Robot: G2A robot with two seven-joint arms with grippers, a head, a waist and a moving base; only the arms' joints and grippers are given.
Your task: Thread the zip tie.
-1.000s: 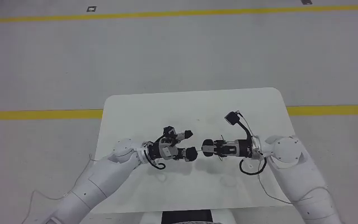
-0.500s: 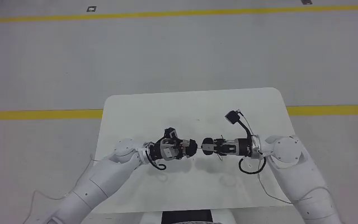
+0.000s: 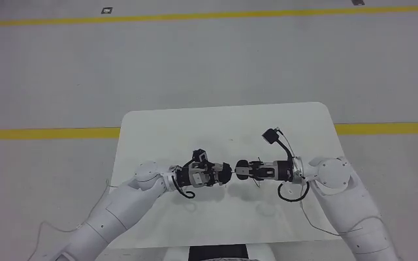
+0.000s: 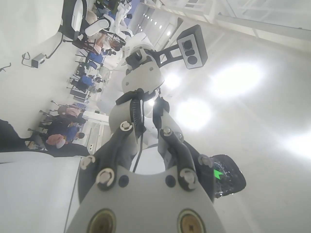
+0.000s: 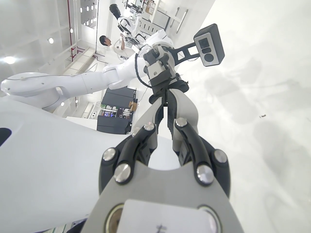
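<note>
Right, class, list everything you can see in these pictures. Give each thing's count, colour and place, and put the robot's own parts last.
table: one, white, in front of the robot.
floor: one, pale grey, all around the table.
yellow lines: two, yellow, on the floor. One is far beyond the table, and the other is level with it and covered where the table stands.
zip tie: one, thin, colour too fine to tell, between the two grippers over the table's middle.
left gripper: one, black and grey, over the table's middle, facing the right one.
right gripper: one, black and grey, almost tip to tip with the left, jaws closed.
wrist cameras: two, black, one mounted behind each gripper.
</note>
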